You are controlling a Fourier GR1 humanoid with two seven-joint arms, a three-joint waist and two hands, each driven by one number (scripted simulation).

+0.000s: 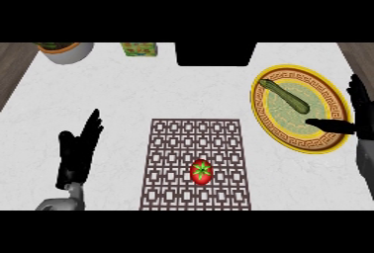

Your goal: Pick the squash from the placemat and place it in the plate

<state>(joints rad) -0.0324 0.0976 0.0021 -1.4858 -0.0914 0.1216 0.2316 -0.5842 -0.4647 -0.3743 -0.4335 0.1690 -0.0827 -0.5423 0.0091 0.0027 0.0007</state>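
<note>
A long green squash lies on the yellow-rimmed patterned plate at the right of the counter. My right hand is at the plate's right edge, open, fingers straight up and thumb reaching over the plate's lower rim, apart from the squash. The brown lattice placemat lies in the middle and carries a red tomato. My left hand rests open at the lower left, fingers up, off the placemat.
At the back edge stand a grey bowl with orange and green contents, a green and yellow box and a black block. Dark wood borders the white counter at both back corners.
</note>
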